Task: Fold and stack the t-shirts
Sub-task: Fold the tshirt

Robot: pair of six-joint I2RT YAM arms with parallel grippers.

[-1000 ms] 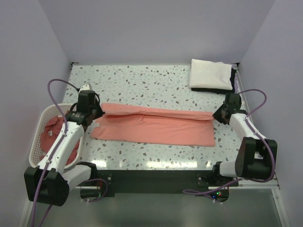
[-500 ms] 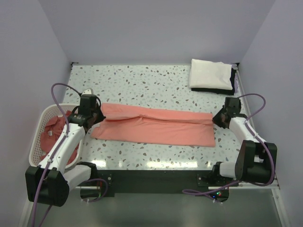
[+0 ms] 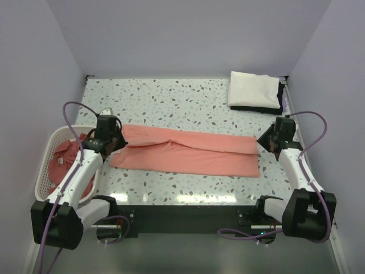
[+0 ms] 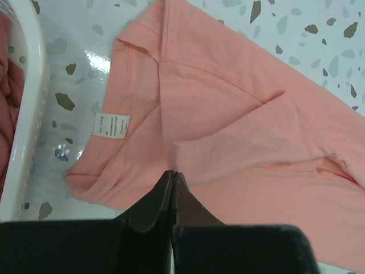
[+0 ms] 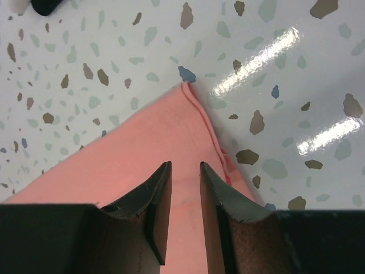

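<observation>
One t-shirt (image 3: pixel 185 151) lies on the table (image 3: pixel 171 97), folded into one long band. At its collar end the left gripper (image 4: pixel 172 173) is pressed together; whether it pinches cloth I cannot tell. Over its other end the right gripper (image 5: pixel 184 166) stands slightly spread, holding nothing. Left of it, one basket (image 3: pixel 40 177) holds more pink cloth (image 3: pixel 63 157), number unclear.
</observation>
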